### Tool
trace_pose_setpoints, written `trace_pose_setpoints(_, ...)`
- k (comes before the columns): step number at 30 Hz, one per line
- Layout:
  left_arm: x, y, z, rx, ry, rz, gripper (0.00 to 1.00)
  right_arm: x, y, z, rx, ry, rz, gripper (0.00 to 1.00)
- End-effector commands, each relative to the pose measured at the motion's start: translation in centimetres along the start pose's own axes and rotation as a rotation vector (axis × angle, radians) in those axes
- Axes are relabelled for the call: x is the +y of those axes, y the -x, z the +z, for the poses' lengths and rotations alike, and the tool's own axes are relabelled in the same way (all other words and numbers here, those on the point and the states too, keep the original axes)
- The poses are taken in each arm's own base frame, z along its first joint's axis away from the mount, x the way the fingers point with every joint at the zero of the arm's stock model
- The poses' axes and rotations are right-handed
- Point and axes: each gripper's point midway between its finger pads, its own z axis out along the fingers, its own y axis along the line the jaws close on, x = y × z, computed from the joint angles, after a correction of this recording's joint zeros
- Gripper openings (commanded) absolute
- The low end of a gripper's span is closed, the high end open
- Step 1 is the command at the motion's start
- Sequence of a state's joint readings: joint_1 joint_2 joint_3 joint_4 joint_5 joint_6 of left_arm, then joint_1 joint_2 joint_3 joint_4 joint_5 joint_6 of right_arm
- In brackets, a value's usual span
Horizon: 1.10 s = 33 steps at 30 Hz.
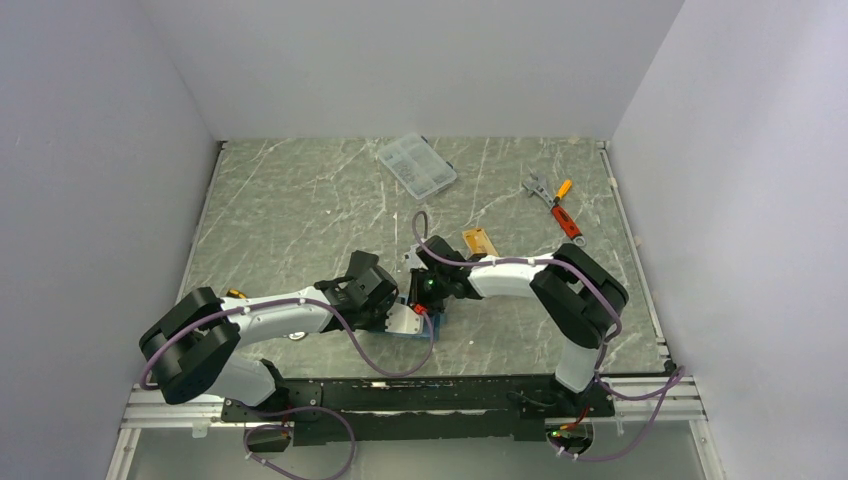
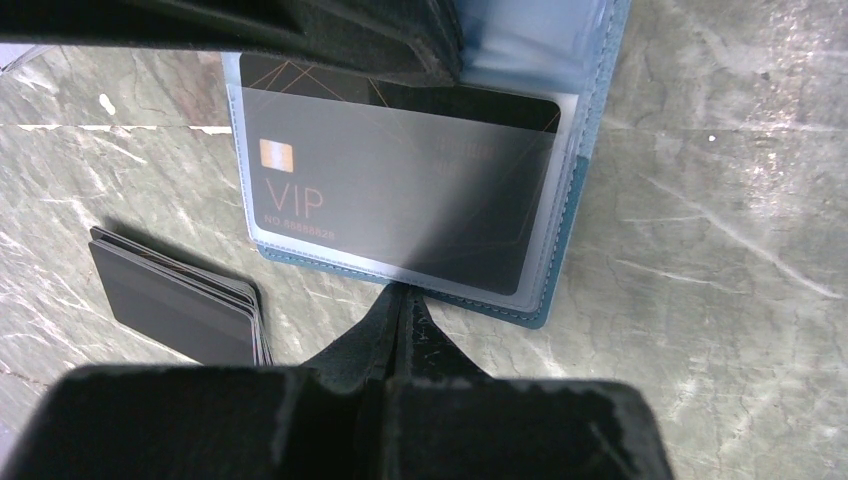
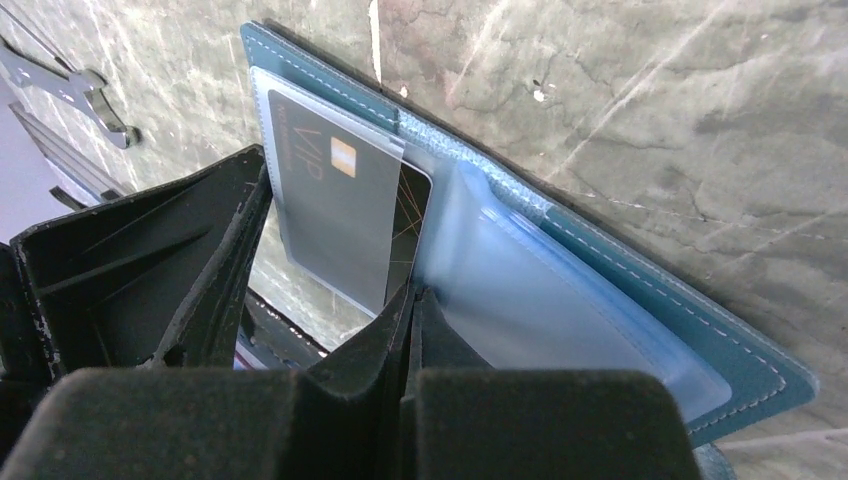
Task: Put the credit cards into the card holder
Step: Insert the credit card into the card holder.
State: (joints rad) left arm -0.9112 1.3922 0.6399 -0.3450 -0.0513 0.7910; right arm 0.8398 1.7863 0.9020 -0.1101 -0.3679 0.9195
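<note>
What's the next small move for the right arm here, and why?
Probably push the VIP card deeper with the shut right gripper: its dark edge sticks out of the clear sleeve in the card holder, next to the gripper.

One card holder (image 2: 596, 120); one dark VIP card (image 2: 400, 190) in its sleeve; one stack (image 2: 180, 295) of dark cards, several, exact number unclear; one gold card (image 1: 480, 241); one clear box (image 1: 416, 166); one wrench (image 1: 537, 187); two handled tools, one orange (image 1: 563, 188), one red (image 1: 567, 222); two arms, left (image 1: 280, 310) and right (image 1: 520, 270).
</note>
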Motion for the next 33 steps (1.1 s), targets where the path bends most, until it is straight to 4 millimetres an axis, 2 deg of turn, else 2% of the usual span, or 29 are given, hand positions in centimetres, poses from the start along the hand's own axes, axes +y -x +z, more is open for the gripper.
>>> trace_pose_setpoints(1,-1.2,1.2,-0.1,-0.05,-0.053,-0.007,0.0,0.6,0.5,0.0,-0.018,0.002,-0.034,0.0)
trace_pose_setpoints(6,-1.2,0.8,-0.2,-0.046,-0.044,0.001,0.0,-1.2,1.9,-2.3,-0.084,-0.006,0.009,0.0)
trace_pose_setpoints(11,-1.3,0.6,-0.2,-0.043,-0.043,0.008,0.0,-2.1,2.3,-1.9,-0.088,-0.052,0.017,0.0)
trace_pose_setpoints(19,-1.2,0.7,-0.2,-0.044,-0.042,0.004,0.0,-0.3,3.0,-1.1,-0.094,-0.023,0.006,0.0)
trace_pose_setpoints(27,-1.0,1.0,-0.3,-0.049,-0.037,0.009,0.0,1.5,2.5,0.8,-0.054,0.005,-0.018,0.0)
trace_pose_setpoints(33,-0.9,0.9,-0.3,-0.046,-0.039,0.014,0.0,3.2,2.5,0.6,-0.068,0.024,-0.054,0.0)
